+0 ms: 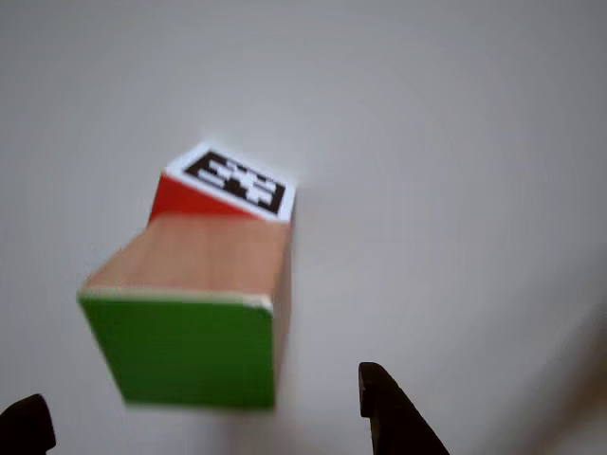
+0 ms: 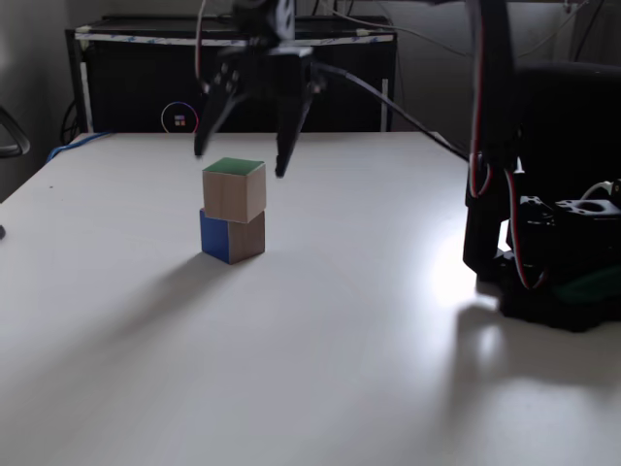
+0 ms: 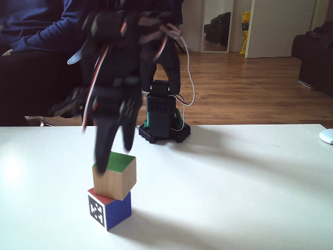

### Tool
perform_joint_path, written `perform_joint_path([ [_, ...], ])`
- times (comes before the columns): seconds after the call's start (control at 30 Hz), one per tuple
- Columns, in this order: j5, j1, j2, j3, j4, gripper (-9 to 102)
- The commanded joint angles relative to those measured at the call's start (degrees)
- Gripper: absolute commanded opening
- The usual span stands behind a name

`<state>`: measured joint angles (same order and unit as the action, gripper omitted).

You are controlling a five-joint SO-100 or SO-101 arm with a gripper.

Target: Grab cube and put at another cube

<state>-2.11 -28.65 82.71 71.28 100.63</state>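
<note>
The cube (image 2: pixel 234 191), light wood with a green top face, rests slightly skewed on top of another cube (image 2: pixel 233 239). In a fixed view the cube (image 3: pixel 115 178) sits on the other cube (image 3: pixel 110 208), which shows a red top, a black-and-white marker face and a blue face. The other view has the green face (image 1: pixel 180 346) close up, with the red and marker faces (image 1: pixel 232 185) beyond it. My gripper (image 2: pixel 240 157) is open, its dark fingers spread wider than the green-topped cube, tips about level with its top and apart from it. The gripper (image 3: pixel 114 156) (image 1: pixel 204 417) holds nothing.
The stack stands on a white table (image 2: pixel 320 349). The arm's black base (image 2: pixel 543 272) is at the right in a fixed view. A black cabinet (image 2: pixel 126 78) runs along the far edge. A person's blue sleeve (image 3: pixel 36 26) is behind the arm, and a white mouse (image 3: pixel 327 135) lies at the right edge.
</note>
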Motion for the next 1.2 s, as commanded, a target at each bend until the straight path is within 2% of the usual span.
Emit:
perform_joint_path([
  [0.0, 0.0, 3.2, 15.5, 8.1, -1.2, 49],
  [0.23, -3.5, 15.7, 53.3, 31.3, -7.9, 49],
  [0.3, -5.8, 20.7, 58.8, 37.3, -10.0, 47],
  [0.4, -9.1, 25.9, 63.6, 49.1, -17.5, 45],
  [0.53, -12.0, 29.2, 69.3, 65.3, -28.3, 42],
  [0.63, -11.7, 30.3, 78.5, 76.5, -33.2, 40],
  [0.77, -9.1, 30.4, 94.2, 86.5, -33.8, 35],
  [1.0, -6.0, 28.6, 105.6, 94.2, -32.3, 25],
  [1.17, -6.1, 27.9, 105.7, 96.4, -31.6, 7],
])
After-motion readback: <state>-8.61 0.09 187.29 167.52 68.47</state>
